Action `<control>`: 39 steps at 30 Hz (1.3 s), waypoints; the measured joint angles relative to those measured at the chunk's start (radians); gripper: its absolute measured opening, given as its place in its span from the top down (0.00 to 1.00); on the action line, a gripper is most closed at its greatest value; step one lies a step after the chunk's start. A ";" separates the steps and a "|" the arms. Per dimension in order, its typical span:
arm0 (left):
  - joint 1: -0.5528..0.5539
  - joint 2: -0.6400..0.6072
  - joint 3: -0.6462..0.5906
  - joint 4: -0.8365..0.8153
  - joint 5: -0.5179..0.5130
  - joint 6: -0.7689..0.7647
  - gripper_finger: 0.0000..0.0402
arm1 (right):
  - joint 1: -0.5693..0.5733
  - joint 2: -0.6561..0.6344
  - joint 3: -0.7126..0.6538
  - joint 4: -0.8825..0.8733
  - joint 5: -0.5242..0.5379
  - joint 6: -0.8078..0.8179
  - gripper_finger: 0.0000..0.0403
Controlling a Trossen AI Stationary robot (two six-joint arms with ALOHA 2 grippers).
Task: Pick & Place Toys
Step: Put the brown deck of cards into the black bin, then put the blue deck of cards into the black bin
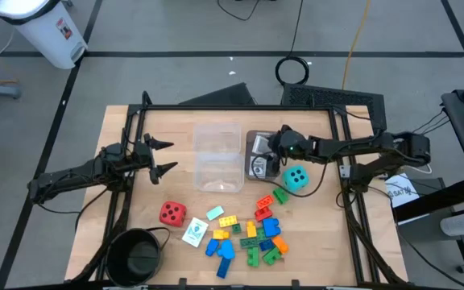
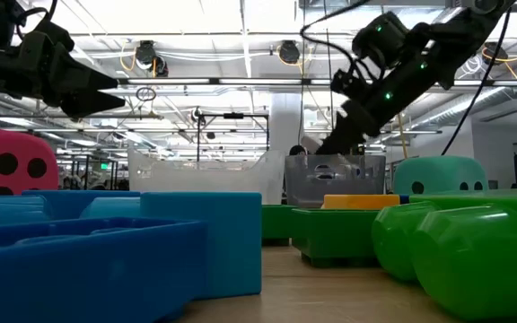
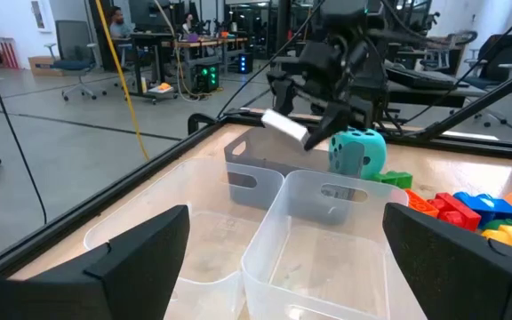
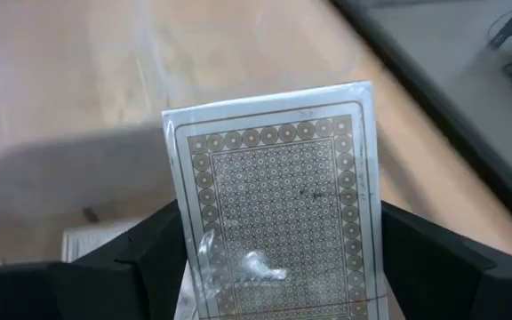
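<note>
Card (image 4: pixel 278 204) clamped in right gripper (image 1: pixel 271 147) above grey tray (image 1: pixel 254 142); teal die (image 1: pixel 297 179) just beside, two clear tubs (image 1: pixel 218 158) on its far side, red die (image 1: pixel 172 213) well apart. Left gripper (image 1: pixel 164 156) spread wide, empty.

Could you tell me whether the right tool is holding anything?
Yes: the right tool is shut on a card, above the grey tray.
</note>
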 joint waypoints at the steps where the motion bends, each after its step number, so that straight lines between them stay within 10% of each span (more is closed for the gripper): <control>1: 0.000 0.000 0.000 0.000 0.000 0.000 0.06 | -0.003 0.016 0.000 0.009 0.000 -0.008 0.28; 28: 0.000 0.000 0.000 0.000 0.000 0.000 0.06 | 0.029 0.109 0.001 0.037 0.140 -0.126 0.08; 39: 0.000 0.000 0.000 0.000 0.000 0.000 0.06 | 0.212 -0.199 0.000 -0.060 0.130 -0.044 0.10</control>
